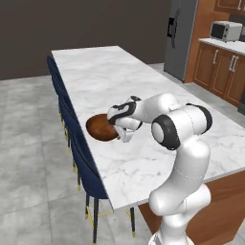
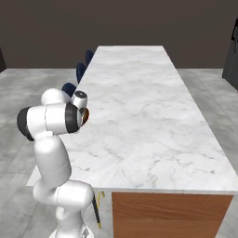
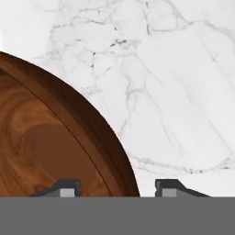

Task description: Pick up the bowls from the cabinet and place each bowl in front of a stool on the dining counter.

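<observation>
bowl: dark brown wooden bowl point(image 1: 102, 128) sitting on the marble desk point(image 1: 143, 95), close to its stool-side long edge
jaws: gripper point(image 3: 117, 188) straddling the bowl rim, one tip inside, one outside, standing apart, not squeezing
stools: navy stools point(image 1: 72, 124) lining that edge

White arm point(image 2: 51, 139) rises at lower left, elbow bent toward near-left edge of dining counter point(image 2: 148, 125). Long white marble slab with grey veining, brown wooden base under near end. Sliver of brown bowl point(image 2: 86, 116) at arm's wrist, mostly hidden. Navy stool backs point(image 2: 80, 70) along counter's left side. Grey tiled floor, dark back wall.
</observation>
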{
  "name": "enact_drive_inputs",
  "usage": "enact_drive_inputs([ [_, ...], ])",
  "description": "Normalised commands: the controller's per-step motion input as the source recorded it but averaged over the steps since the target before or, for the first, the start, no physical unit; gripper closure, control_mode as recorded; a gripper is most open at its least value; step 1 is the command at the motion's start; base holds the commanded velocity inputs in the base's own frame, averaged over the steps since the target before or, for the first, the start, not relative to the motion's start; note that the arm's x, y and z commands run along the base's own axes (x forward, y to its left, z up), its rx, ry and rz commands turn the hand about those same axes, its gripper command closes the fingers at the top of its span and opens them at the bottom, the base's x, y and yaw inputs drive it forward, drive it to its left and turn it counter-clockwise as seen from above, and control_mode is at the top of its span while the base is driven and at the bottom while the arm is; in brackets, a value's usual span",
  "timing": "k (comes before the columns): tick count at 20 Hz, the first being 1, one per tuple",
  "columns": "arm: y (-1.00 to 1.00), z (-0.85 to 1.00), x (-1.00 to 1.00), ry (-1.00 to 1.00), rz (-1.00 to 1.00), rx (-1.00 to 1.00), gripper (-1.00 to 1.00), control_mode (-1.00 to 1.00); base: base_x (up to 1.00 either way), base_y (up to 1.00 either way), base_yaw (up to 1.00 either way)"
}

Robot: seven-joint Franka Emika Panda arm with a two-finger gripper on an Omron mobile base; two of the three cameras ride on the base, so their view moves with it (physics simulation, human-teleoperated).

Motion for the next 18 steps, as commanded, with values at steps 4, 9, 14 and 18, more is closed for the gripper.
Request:
enact_drive_inputs([
  [4, -0.06, 0.46, 0.02, -0.03, 0.03, 0.0, -1.0, -1.0, 0.0, 0.0, 0.0],
  [9, 0.0, 1.0, 0.0, -0.06, 0.0, -0.04, -1.0, -1.0, 0.0, 0.0, 0.0],
  [14, 0.0, 0.98, -0.09, -0.01, 0.0, -0.05, -1.0, -1.0, 0.0, 0.0, 0.0],
  [18, -0.36, 0.81, -0.71, -0.02, 0.04, -0.07, -1.0, -1.0, 0.0, 0.0, 0.0],
])
